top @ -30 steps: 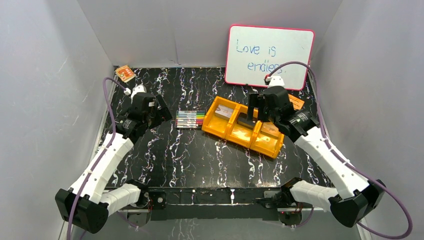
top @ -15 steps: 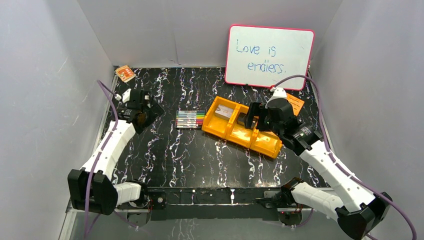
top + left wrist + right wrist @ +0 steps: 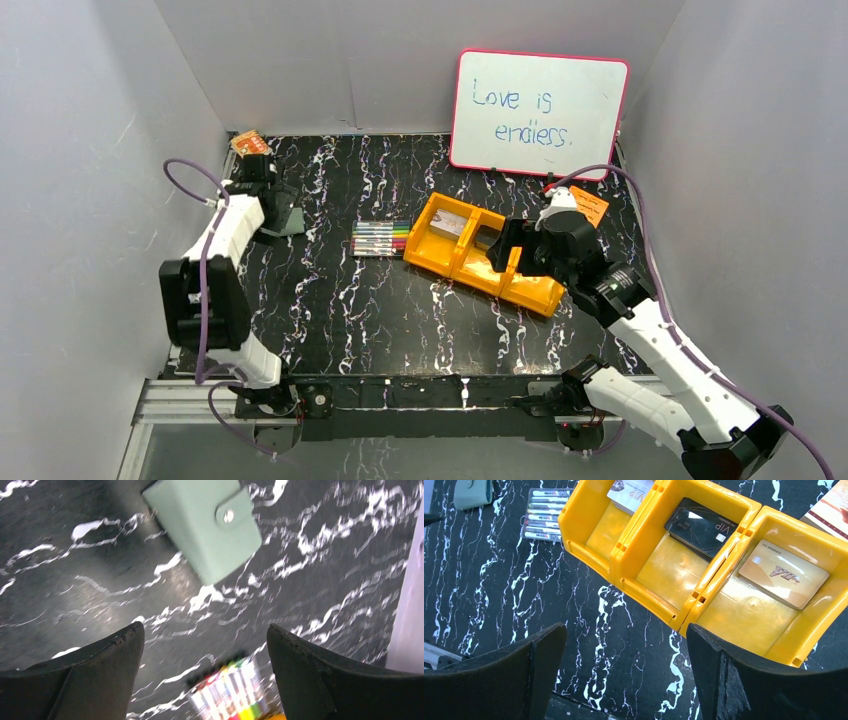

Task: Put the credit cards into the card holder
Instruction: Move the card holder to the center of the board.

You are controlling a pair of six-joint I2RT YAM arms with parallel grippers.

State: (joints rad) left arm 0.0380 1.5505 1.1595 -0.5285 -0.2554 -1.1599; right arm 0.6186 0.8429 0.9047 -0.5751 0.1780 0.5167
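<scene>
None stowed: three stacks of cards (image 3: 783, 573) in orange plastic bin (image 3: 644, 597); grey-green snap wallet (image 3: 205, 525) shut (left gripper (image 3: 203, 630), right gripper (image 3: 624, 630): spread, empty).

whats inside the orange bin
The bin holds one stack per compartment: pale cards, dark cards, tan cards. Anything beneath them is covered.

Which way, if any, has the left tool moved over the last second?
Yes. The left tool moved back and left, away from the markers, toward the orange packet in the far corner.
</scene>
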